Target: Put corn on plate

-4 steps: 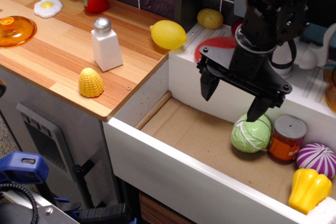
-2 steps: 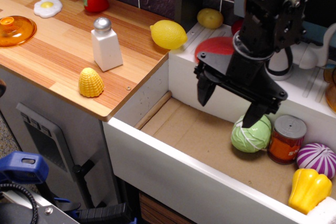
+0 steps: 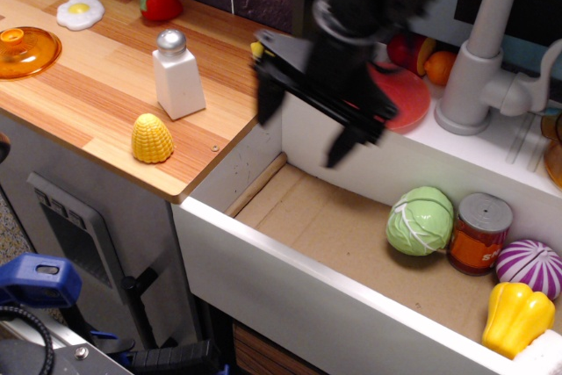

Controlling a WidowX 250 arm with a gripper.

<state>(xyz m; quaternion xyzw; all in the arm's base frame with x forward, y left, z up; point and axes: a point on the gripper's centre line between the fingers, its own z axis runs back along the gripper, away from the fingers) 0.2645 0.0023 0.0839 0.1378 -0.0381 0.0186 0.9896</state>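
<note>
Since the earlier frames the gripper [image 3: 303,133] has swung left, off the green cabbage [image 3: 421,220], and now hangs over the sink's left wall beside the counter edge; its outline is motion-blurred. It now hides the lemon and part of the plate [image 3: 407,96], while the faucet [image 3: 479,59] stands uncovered.

The jaws are spread wide — nothing between them, nothing touched.

The corn [image 3: 152,138] sits upright on the wooden counter [image 3: 79,103], near its front edge, just ahead of the salt shaker [image 3: 176,74] and well apart from the gripper. The red plate lies on the white ledge behind the sink. In the sink — cabbage, can [image 3: 479,233], purple onion [image 3: 529,267], yellow pepper [image 3: 516,316].
</note>
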